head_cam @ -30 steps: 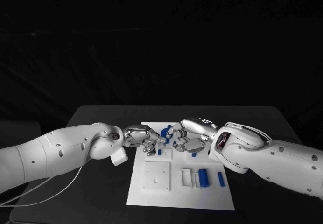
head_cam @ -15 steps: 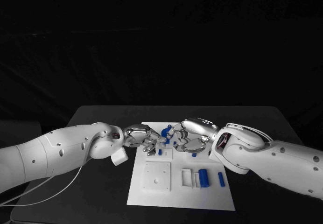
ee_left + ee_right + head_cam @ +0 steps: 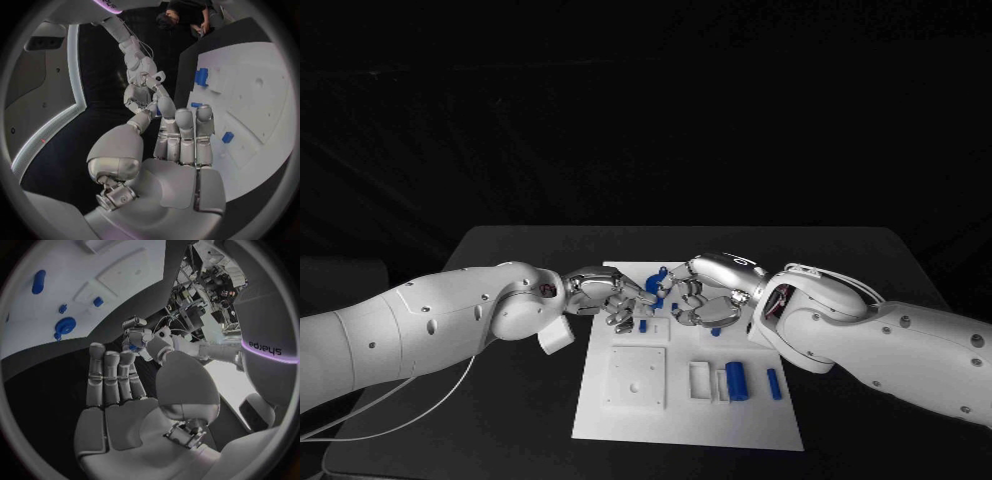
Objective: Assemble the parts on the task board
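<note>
While both hands meet above the far end of the task board (image 3: 687, 420), the left hand (image 3: 606, 298) alone pinches a small blue part (image 3: 653, 285) between fingertips. Blue cylinder (image 3: 736, 381) and blue pin (image 3: 773, 384) lie nearer, on the board.

We see a dark, matte rectangular table (image 3: 531, 250) with rounded far corners, set against a wrinkled black cloth backdrop (image 3: 646, 110) that fills the space behind it. The wrist views show a dark wall panel edged by a pale curved strip (image 3: 59, 120).
</note>
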{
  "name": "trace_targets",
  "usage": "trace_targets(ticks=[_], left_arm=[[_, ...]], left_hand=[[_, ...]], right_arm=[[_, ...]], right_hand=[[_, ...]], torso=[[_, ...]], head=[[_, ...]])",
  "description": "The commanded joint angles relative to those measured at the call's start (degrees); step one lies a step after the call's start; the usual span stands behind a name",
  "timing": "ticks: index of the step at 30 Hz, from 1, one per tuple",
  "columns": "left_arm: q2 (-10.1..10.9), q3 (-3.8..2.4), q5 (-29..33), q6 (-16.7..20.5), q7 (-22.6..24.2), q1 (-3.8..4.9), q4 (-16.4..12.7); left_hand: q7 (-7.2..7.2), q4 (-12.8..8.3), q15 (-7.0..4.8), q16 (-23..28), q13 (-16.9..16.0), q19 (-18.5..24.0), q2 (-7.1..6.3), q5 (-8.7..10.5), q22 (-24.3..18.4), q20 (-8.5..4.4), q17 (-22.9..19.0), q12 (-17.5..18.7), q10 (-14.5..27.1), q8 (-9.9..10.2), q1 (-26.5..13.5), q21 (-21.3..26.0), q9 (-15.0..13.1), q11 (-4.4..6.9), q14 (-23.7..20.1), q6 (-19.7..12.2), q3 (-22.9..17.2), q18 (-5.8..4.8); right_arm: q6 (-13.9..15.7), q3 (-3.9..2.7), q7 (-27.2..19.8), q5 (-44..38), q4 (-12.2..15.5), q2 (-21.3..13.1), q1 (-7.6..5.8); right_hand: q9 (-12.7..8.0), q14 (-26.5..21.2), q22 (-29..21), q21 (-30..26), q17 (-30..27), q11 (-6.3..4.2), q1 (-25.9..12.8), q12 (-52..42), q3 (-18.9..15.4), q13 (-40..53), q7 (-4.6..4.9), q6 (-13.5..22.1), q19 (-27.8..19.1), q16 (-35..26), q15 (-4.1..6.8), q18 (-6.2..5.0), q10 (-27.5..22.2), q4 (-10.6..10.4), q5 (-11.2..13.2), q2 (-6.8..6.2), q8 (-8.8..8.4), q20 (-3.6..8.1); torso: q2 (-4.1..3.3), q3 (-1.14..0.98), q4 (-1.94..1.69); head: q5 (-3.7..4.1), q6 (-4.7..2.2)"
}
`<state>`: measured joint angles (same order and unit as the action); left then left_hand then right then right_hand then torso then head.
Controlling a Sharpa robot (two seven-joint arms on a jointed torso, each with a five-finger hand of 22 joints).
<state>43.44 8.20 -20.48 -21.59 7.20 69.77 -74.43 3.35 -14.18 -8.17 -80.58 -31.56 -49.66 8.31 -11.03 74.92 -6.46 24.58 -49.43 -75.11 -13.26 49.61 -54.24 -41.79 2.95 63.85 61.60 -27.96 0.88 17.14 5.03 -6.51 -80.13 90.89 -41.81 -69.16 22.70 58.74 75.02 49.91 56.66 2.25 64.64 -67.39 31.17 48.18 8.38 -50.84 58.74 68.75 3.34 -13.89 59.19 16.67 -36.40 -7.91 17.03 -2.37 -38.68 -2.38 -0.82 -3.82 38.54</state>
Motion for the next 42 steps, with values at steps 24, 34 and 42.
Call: trace_targets(ticks=[24,34,42], left_arm=[[-0.10,-0.05,-1.59,3.50,-1.69,0.07,-0.22],[1.62,-0.02,-6.23,18.51,-11.27,0.10,-2.64],[3.95,0.11,-9.25,28.14,-20.46,2.29,-6.50]], left_hand=[[-0.12,-2.26,-0.91,-0.46,-0.05,0.35,0.76,-0.71,1.07,-7.57,0.12,-0.39,-0.13,-0.44,0.20,0.14,-0.30,0.20,-0.33,0.27,-2.02,-0.67],[-0.69,-2.44,-1.43,-0.98,0.03,-0.42,0.32,-6.29,1.13,-7.94,0.28,-0.82,-1.01,-1.37,-0.51,-0.57,-1.15,0.76,0.58,1.44,-2.16,-0.49],[-1.55,-2.67,-2.32,-1.41,0.16,-1.97,-0.82,-12.67,1.07,-8.62,0.33,-1.22,-2.82,-2.39,-1.21,-1.56,-2.05,1.64,2.51,2.92,-2.22,0.02]], right_arm=[[1.31,0.03,-0.46,-0.37,-1.34,-0.31,0.15],[6.42,-1.25,0.08,7.08,-5.02,-1.91,0.14],[8.17,-4.26,-0.60,11.28,-11.52,-2.30,0.09]], right_hand=[[-0.07,-0.18,1.13,0.32,0.08,-0.08,-0.53,-0.22,0.60,0.08,0.22,0.15,-0.12,0.17,0.25,-1.11,-0.07,0.02,-0.46,-0.05,0.10,0.18],[-0.34,-0.65,0.88,-0.06,-0.28,0.30,-0.26,0.33,2.08,-0.22,0.60,0.94,-0.74,-0.38,-0.11,-1.11,-0.61,-0.15,1.64,-0.80,-0.34,-0.07],[-0.40,-0.69,0.85,-0.19,-0.43,0.34,-0.24,0.46,3.31,-0.36,0.64,0.93,-0.81,-0.52,-0.18,-1.11,-0.65,-0.13,1.56,-1.33,-0.36,-0.23]], torso=[[0.02,0.04,-0.01],[0.07,-0.02,-0.02],[0.16,-0.09,-0.03]], head=[[0.08,0.08],[-0.08,0.06],[-0.29,0.29]])
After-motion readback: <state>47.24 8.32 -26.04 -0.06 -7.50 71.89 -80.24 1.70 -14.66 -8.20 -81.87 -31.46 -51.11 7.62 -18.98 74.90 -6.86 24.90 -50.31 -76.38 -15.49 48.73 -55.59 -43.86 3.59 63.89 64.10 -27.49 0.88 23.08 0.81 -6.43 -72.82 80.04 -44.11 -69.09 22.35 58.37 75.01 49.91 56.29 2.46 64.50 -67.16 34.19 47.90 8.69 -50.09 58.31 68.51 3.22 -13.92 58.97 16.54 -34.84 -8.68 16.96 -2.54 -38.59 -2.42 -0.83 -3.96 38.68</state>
